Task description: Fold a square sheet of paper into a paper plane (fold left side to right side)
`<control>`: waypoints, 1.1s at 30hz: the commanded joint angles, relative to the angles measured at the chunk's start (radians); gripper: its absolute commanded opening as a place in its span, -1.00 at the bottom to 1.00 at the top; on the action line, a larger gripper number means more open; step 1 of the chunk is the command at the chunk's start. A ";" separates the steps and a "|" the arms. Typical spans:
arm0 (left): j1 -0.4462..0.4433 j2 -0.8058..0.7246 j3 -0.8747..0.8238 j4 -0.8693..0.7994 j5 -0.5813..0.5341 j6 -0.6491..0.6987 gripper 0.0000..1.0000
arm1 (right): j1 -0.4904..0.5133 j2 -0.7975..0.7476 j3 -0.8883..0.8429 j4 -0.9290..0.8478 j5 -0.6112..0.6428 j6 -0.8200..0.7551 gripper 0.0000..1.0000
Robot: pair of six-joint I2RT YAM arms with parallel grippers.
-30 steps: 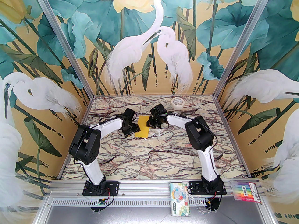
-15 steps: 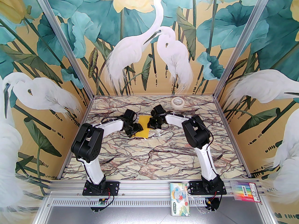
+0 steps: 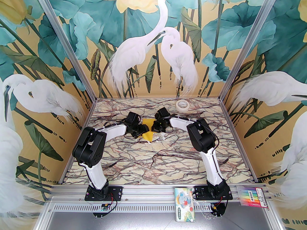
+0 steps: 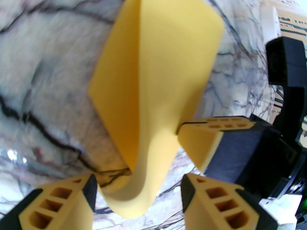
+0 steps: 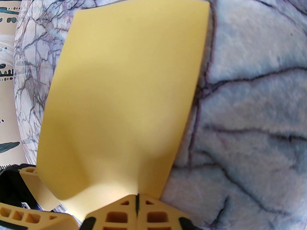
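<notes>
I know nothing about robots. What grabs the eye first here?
The bright yellow sheet of paper curls up off the middle of the marbled table. The right gripper is shut on its edge; the left gripper gapes open around the curl. Painted white egrets cover the walls.

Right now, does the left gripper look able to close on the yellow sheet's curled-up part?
Probably yes. The left gripper is open, and the curled part of the square sheet of paper sits between its fingers with nothing in the way. The right gripper, shut on the sheet close by, crowds one side.
</notes>
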 commanded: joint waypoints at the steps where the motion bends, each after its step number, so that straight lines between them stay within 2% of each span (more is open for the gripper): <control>1: 0.001 -0.022 0.011 0.062 0.020 0.066 0.25 | 0.001 0.036 -0.003 -0.045 0.016 -0.021 -1.00; 6: 0.001 -0.011 0.040 0.057 0.009 0.112 0.22 | 0.001 0.037 -0.009 -0.042 0.016 -0.017 -1.00; 16: 0.001 -0.087 -0.005 0.023 0.094 0.143 0.17 | -0.001 0.045 -0.002 -0.053 0.021 -0.017 -1.00; 19: 0.001 -0.111 -0.030 0.037 0.124 0.124 0.11 | -0.001 0.047 0.001 -0.054 0.022 -0.017 -1.00; 26: -0.002 -0.102 -0.052 0.108 0.206 0.048 0.12 | 0.000 0.052 0.004 -0.058 0.024 -0.016 -1.00; 33: -0.003 -0.043 -0.037 0.146 0.190 0.026 0.16 | 0.000 0.044 0.000 -0.061 0.022 -0.023 -1.00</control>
